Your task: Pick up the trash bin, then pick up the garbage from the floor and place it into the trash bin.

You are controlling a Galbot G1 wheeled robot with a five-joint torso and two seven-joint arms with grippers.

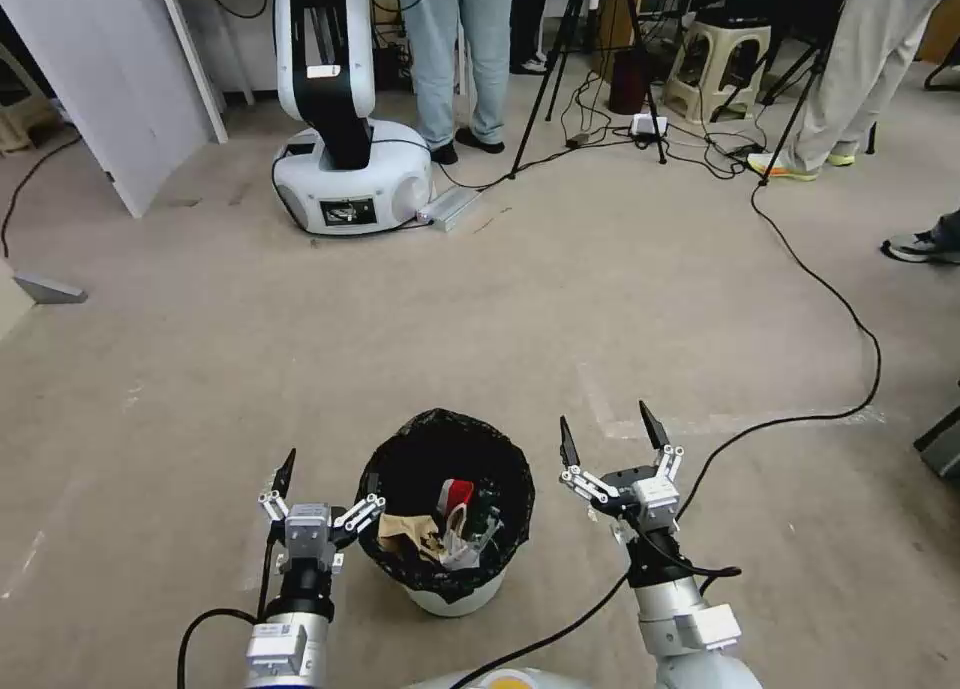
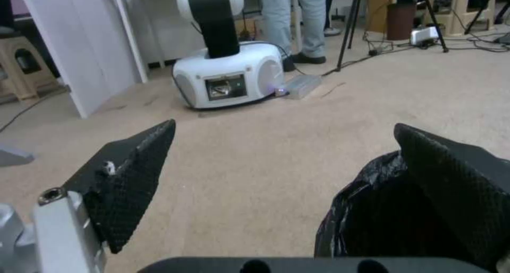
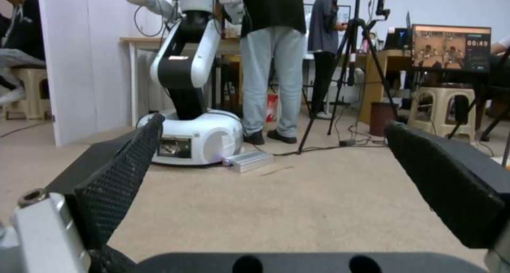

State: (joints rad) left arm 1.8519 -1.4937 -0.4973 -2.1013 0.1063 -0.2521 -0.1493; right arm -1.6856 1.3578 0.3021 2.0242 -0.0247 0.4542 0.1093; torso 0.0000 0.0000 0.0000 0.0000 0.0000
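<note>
The trash bin, a small white pail with a black bag liner folded over its rim, stands on the carpet just in front of me. Inside it lies the garbage: a red-white packet, a brown wrapper and white scraps. My left gripper is open at the bin's left side, one finger against the liner's rim and the other out over the floor. In the left wrist view the left gripper has the black liner beside one finger. My right gripper hangs open and apart, to the right of the bin, over bare carpet.
A large white dome-shaped robot base stands farther ahead, with a silver box beside it. A black cable curves over the floor at the right. Tripods, stools, a white panel and standing people line the back.
</note>
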